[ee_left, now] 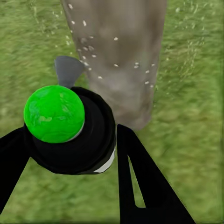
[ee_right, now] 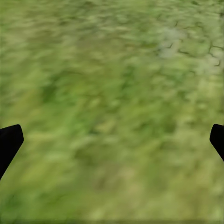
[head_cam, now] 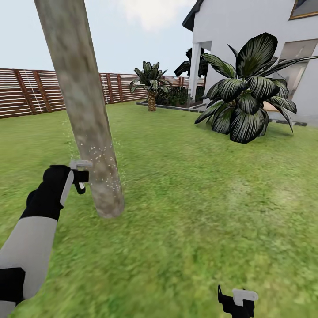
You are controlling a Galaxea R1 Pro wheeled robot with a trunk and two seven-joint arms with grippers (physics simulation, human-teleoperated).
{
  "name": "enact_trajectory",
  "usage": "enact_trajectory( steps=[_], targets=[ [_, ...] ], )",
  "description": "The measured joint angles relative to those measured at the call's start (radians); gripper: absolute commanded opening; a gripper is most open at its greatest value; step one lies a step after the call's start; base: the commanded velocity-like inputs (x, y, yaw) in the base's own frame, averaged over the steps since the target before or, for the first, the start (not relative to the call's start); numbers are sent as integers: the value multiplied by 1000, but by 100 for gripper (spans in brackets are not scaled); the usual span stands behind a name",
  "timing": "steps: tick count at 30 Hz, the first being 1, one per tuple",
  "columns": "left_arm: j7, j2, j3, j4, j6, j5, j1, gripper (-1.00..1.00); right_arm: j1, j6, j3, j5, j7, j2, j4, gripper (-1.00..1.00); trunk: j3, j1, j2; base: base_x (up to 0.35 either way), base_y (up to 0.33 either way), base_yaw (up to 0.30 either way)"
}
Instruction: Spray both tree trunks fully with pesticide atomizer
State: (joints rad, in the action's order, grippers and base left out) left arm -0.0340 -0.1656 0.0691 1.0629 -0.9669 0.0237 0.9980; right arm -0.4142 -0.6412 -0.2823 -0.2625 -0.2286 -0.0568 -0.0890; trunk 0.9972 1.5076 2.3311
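Left gripper (ee_left: 70,158) clamps pesticide atomizer (ee_left: 70,126) between black fingers, green cap toward camera, nozzle aimed at tree trunk (head_cam: 84,110) just beside it. White droplets speckle trunk's lower part and air around; upper trunk looks unsprayed. Second tree untreated, by my judgement. Right gripper (ee_right: 112,135) spread wide over lawn (head_cam: 198,198), empty. No readable writing anywhere.
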Motion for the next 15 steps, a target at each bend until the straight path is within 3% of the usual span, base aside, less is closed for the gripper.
enact_trajectory(
  steps=[5,9,14,15],
  targets=[
    [0,0,-4,-1,0,-3,-36,-100,0,0,0,0,0,0,0,100,0,0,0,19,0,0],
    [0,-29,2,-2,-1,2,-45,-100,0,0,0,0,0,0,0,100,0,0,0,70,0,0],
    [-1,-37,-2,10,-15,1,-9,-100,0,0,0,0,0,0,0,100,0,0,0,5,0,0],
    [-3,-37,-3,1,-29,0,48,-100,0,0,0,0,0,0,0,100,0,0,0,0,0,0]
  ],
)
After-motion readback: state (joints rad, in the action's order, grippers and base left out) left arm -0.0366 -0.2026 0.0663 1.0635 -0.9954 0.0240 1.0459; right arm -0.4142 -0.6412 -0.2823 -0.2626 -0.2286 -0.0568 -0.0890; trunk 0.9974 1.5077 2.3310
